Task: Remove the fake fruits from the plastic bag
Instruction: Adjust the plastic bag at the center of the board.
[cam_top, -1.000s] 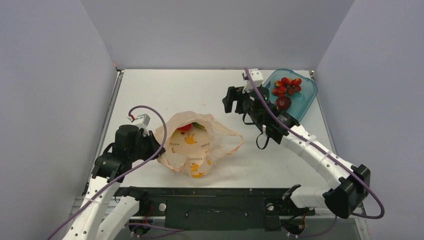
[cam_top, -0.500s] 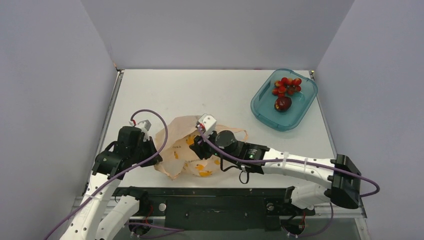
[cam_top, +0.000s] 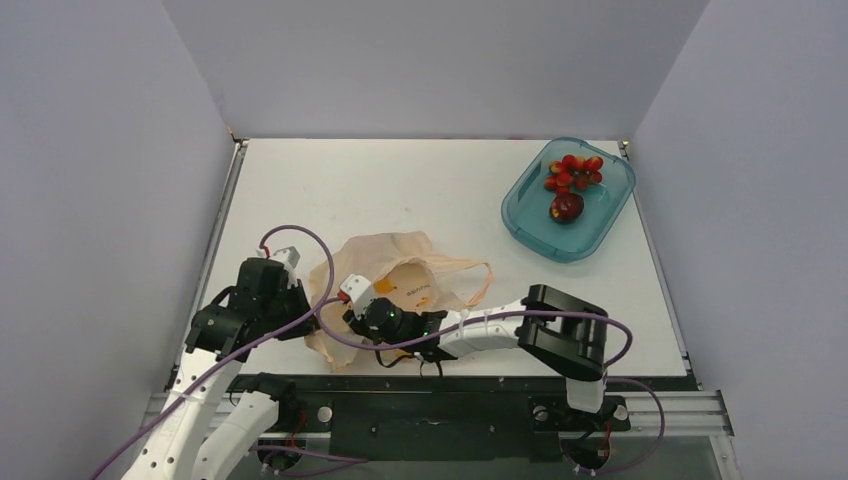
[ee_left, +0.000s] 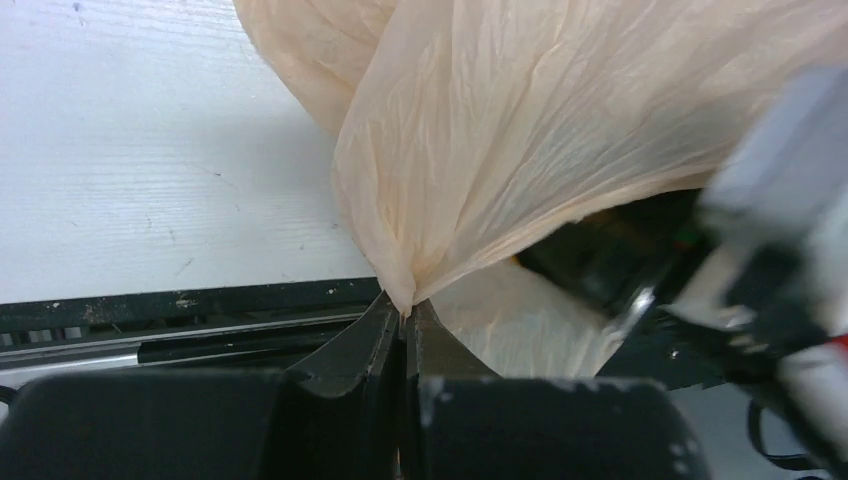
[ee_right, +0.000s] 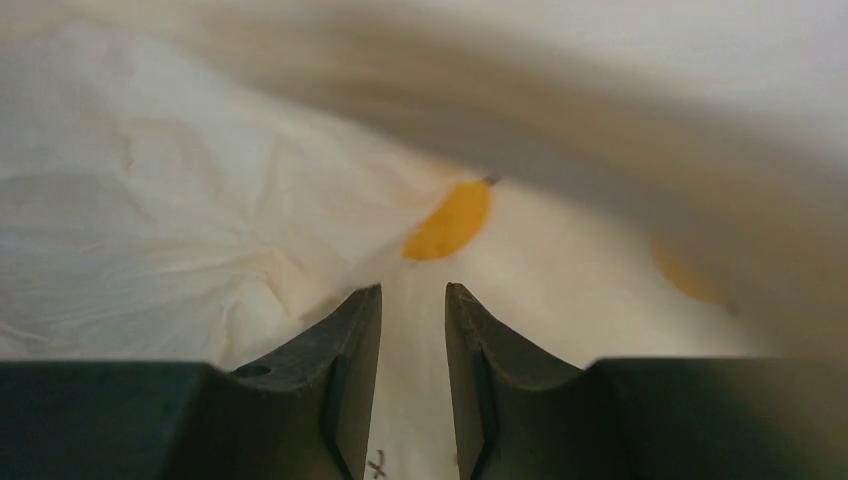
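Observation:
The plastic bag (cam_top: pixel 415 278) lies crumpled at the near left of the table, pale orange with orange-yellow marks. My left gripper (ee_left: pixel 405 310) is shut on a pinch of the bag's left edge (ee_left: pixel 480 150); it also shows in the top view (cam_top: pixel 303 318). My right gripper (cam_top: pixel 352 325) is low at the bag's near side, pointing left. In the right wrist view (ee_right: pixel 413 290) its jaws stand slightly apart with nothing between them, bag film (ee_right: pixel 200 240) right ahead. The red berry cluster (cam_top: pixel 575 172) and dark maroon fruit (cam_top: pixel 567 207) lie in the tub. The other fruits are hidden.
A teal translucent tub (cam_top: pixel 528 222) stands at the far right of the table. The right arm's elbow (cam_top: pixel 565 330) is folded near the front edge. The black base rail (cam_top: pixel 430 390) runs along the near edge. Grey walls enclose three sides.
My right arm swung from the tub down to the bag and pushed left and lower along its near side. The bag flattened, and the fruits seen inside it earlier no longer show.

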You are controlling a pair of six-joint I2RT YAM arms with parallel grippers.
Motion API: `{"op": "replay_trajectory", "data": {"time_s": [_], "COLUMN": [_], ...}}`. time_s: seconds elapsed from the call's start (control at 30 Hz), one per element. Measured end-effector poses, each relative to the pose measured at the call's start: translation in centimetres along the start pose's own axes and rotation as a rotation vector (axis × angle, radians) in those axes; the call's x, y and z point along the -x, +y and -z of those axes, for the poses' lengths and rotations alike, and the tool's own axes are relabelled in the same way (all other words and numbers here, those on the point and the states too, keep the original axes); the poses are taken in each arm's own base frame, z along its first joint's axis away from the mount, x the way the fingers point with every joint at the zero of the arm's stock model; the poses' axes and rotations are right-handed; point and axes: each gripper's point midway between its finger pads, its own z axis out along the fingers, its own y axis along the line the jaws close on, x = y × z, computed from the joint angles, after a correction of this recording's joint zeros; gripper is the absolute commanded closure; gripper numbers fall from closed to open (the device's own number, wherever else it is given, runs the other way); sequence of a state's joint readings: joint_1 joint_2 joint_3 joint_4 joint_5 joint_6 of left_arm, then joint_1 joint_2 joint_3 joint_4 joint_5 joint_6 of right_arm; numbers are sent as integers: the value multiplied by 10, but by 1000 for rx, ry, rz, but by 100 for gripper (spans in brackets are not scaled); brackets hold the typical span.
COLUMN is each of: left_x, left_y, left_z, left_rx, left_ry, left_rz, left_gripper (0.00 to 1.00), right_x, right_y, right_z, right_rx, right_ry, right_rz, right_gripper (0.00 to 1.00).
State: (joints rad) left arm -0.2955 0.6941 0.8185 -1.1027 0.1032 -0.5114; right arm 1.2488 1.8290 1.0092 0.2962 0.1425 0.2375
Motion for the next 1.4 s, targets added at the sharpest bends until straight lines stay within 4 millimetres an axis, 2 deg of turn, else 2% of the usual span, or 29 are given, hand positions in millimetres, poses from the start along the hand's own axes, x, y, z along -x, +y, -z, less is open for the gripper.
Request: {"op": "replay_trajectory", "data": {"time_s": [0.07, 0.17, 0.23, 0.37, 0.57, 0.67, 0.77, 0.87, 0.97, 1.07, 1.13, 1.2, 1.27, 1.4], "left_x": [-1, -2, -4, -7, -13, -16, -12, -9, -8, -3, 9, 30, 61, 106], "left_y": [1, 5, 6, 12, 28, 36, 39, 40, 38, 22, -2, -36, -78, -150], "left_z": [0, 1, 3, 7, 14, 20, 29, 31, 31, 28, 26, 28, 35, 71], "left_rx": [8, 21, 27, 53, 123, 160, 176, 181, 174, 99, -6, -140, -301, -566], "left_ry": [2, -2, -2, -15, -33, -52, -85, -104, -109, -105, -110, -123, -155, -224], "left_rz": [4, 8, 13, 32, 63, 78, 83, 84, 88, 102, 115, 133, 139, 78], "left_gripper": [100, 100, 100, 100, 100, 100, 100, 100, 100, 100, 100, 100, 100, 100], "right_x": [-14, -31, -30, -16, 30, 46, 52, 54, 46, 33, 27, 23, 17, 16], "right_y": [19, 36, 39, 22, -12, -18, -21, -27, -34, -50, -64, -78, -89, -103], "right_z": [-10, -12, -12, -11, -1, 3, 3, -1, -10, -19, -20, -20, -20, -20], "right_rx": [32, 60, 60, 0, -112, -141, -165, -194, -219, -255, -278, -296, -310, -322], "right_ry": [22, 50, 47, 14, -111, -162, -192, -220, -218, -198, -196, -201, -199, -204], "right_rz": [19, 36, 33, -3, -102, -146, -183, -232, -274, -310, -343, -379, -408, -445], "right_gripper": [72, 69, 66, 59, 45, 38, 34, 33, 33, 31, 31, 31, 31, 30]}}
